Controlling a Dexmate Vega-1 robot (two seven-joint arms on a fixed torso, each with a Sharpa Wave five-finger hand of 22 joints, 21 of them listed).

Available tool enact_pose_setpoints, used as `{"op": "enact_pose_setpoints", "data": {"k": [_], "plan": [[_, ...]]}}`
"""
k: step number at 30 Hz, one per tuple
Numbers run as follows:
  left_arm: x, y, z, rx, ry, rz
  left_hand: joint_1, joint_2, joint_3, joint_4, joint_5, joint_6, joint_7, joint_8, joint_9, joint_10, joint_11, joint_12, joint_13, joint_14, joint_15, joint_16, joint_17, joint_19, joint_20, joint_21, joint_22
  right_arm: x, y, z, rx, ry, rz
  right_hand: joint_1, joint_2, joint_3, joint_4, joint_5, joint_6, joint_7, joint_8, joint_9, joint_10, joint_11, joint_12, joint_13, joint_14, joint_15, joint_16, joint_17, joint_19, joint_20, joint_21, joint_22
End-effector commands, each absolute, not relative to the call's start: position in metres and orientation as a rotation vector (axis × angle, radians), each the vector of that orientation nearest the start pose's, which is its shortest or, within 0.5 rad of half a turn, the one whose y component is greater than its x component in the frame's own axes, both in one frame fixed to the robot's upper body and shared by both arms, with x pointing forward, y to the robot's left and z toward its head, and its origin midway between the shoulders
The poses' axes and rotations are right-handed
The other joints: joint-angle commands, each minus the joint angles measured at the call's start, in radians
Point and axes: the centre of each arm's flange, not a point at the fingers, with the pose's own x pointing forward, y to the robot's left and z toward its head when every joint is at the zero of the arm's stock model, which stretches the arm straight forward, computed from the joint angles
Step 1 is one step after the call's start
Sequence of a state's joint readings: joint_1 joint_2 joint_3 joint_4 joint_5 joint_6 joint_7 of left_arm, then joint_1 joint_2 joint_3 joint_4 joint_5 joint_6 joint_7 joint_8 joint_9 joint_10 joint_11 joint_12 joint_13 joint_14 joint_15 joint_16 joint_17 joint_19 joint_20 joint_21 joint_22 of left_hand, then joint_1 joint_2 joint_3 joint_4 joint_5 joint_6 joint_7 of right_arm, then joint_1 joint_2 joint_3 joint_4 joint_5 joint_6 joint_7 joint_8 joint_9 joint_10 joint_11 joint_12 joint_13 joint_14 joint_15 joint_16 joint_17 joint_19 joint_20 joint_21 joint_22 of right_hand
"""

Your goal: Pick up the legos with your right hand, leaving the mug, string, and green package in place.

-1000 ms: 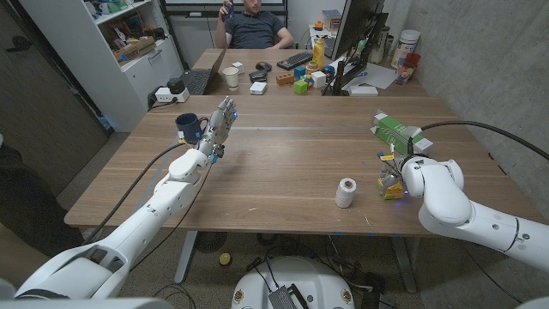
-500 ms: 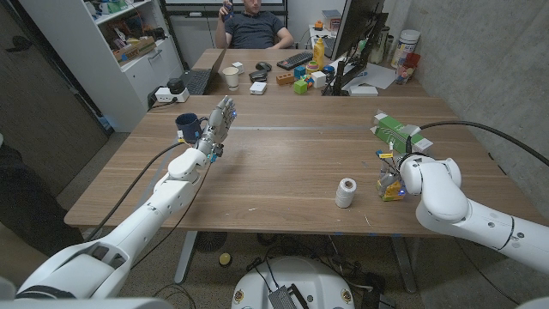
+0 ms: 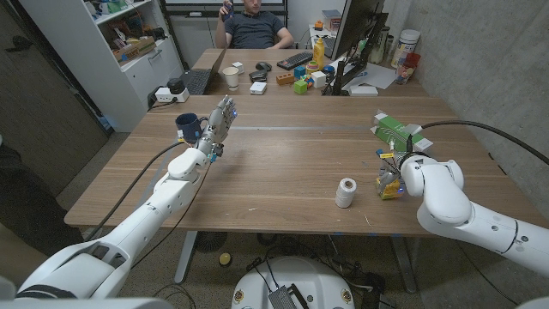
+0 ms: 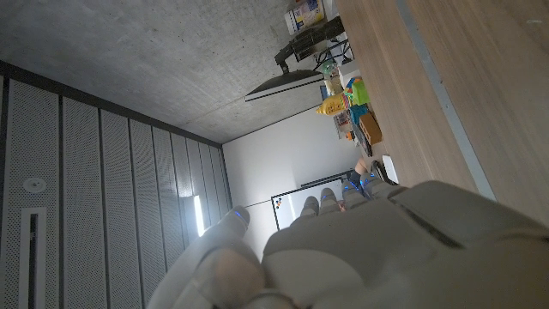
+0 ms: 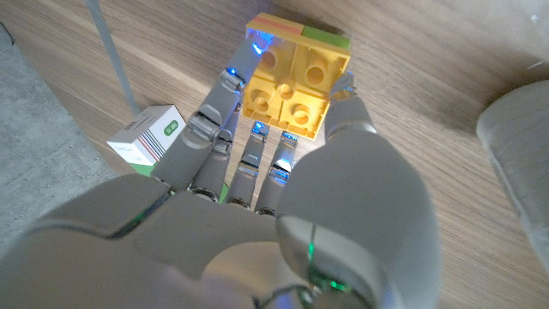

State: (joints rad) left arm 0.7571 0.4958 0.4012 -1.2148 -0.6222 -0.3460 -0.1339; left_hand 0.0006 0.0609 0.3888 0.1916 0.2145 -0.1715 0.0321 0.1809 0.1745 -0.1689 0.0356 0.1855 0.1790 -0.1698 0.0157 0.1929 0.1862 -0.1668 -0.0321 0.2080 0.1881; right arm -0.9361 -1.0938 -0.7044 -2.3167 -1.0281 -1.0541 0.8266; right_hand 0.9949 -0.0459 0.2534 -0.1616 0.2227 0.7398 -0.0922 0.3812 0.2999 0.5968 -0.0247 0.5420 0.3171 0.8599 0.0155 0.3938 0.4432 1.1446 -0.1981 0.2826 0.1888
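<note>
The legos [image 3: 391,187], a yellow block with a green and orange layer behind it [image 5: 296,80], sit pinched between the fingers and thumb of my right hand [image 3: 396,174] [image 5: 283,197] at the table's right side. I cannot tell whether they touch the wood. The green package [image 3: 396,130] [image 5: 147,136] lies just beyond that hand. A white spool of string [image 3: 346,192] stands to its left, toward the front edge. My left hand [image 3: 218,123] points forward, level, with fingers straight, holding nothing, right beside the blue mug [image 3: 187,127].
The wooden table [image 3: 292,159] is bare wood between the two hands. Behind it a second desk [image 3: 257,64] carries a laptop, cup, toys and a monitor [image 3: 356,30], with a person [image 3: 255,26] seated there. Shelves [image 3: 129,43] stand at the far left.
My right hand has closed a little tighter around the legos and shifted only slightly. The left arm, mug, string and package have not moved.
</note>
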Motion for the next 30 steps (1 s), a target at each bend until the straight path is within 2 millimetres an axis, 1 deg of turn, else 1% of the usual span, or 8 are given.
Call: {"op": "enact_pose_setpoints", "data": {"k": [1,9,14,18,30], "plan": [[0.657,0.276,-0.005,0.034,-0.649,-0.292,-0.003,0.116,-0.005,0.001,0.007,-0.036,0.005,0.002,0.002,-0.16,-0.002,0.007,0.004,-0.247,0.003,0.008,0.003,-0.128,-0.012,0.008,0.005,0.478,-0.283,-0.031,-1.672,0.153,-0.147,0.222,0.209,0.012,0.006,-0.007,0.092,0.085,0.004,0.004,0.058,0.059,0.014,0.115,0.142,-0.243,-0.003,0.007,0.008,-0.002,0.008,0.005],[0.653,0.275,-0.005,0.036,-0.653,-0.291,-0.002,0.117,-0.005,0.001,0.007,-0.037,0.005,0.002,0.001,-0.161,-0.002,0.007,0.004,-0.247,0.003,0.008,0.003,-0.129,-0.012,0.008,0.005,0.47,-0.283,-0.023,-1.672,0.125,-0.174,0.228,0.212,0.014,0.011,-0.014,0.095,0.086,0.002,0.004,0.061,0.064,0.027,0.127,0.15,-0.241,-0.009,0.012,0.011,-0.001,0.013,0.006],[0.652,0.274,-0.005,0.038,-0.656,-0.291,-0.002,0.117,-0.004,0.001,0.007,-0.038,0.005,0.002,0.001,-0.161,-0.001,0.007,0.004,-0.247,0.004,0.008,0.003,-0.129,-0.012,0.008,0.005,0.466,-0.285,-0.017,-1.669,0.102,-0.192,0.233,0.213,0.015,0.014,-0.018,0.096,0.088,0.0,0.003,0.062,0.061,0.036,0.134,0.157,-0.242,-0.011,0.017,0.011,-0.001,0.015,0.006],[0.651,0.273,-0.005,0.038,-0.657,-0.291,-0.002,0.118,-0.004,0.001,0.007,-0.037,0.005,0.002,0.001,-0.161,0.0,0.007,0.004,-0.247,0.004,0.008,0.003,-0.129,-0.011,0.008,0.005,0.461,-0.286,-0.012,-1.661,0.074,-0.206,0.235,0.214,0.016,0.015,-0.021,0.096,0.089,-0.001,0.003,0.065,0.066,0.042,0.139,0.161,-0.242,-0.013,0.02,0.013,0.0,0.018,0.007],[0.649,0.273,-0.005,0.043,-0.663,-0.29,-0.002,0.118,-0.004,0.001,0.006,-0.038,0.005,0.002,0.001,-0.161,-0.002,0.007,0.004,-0.246,0.005,0.008,0.003,-0.129,-0.012,0.007,0.005,0.45,-0.286,0.007,-1.641,-0.01,-0.263,0.245,0.218,0.021,0.02,-0.028,0.105,0.096,-0.003,0.003,0.068,0.064,0.06,0.155,0.177,-0.241,-0.02,0.03,0.013,0.001,0.024,0.008]]}}
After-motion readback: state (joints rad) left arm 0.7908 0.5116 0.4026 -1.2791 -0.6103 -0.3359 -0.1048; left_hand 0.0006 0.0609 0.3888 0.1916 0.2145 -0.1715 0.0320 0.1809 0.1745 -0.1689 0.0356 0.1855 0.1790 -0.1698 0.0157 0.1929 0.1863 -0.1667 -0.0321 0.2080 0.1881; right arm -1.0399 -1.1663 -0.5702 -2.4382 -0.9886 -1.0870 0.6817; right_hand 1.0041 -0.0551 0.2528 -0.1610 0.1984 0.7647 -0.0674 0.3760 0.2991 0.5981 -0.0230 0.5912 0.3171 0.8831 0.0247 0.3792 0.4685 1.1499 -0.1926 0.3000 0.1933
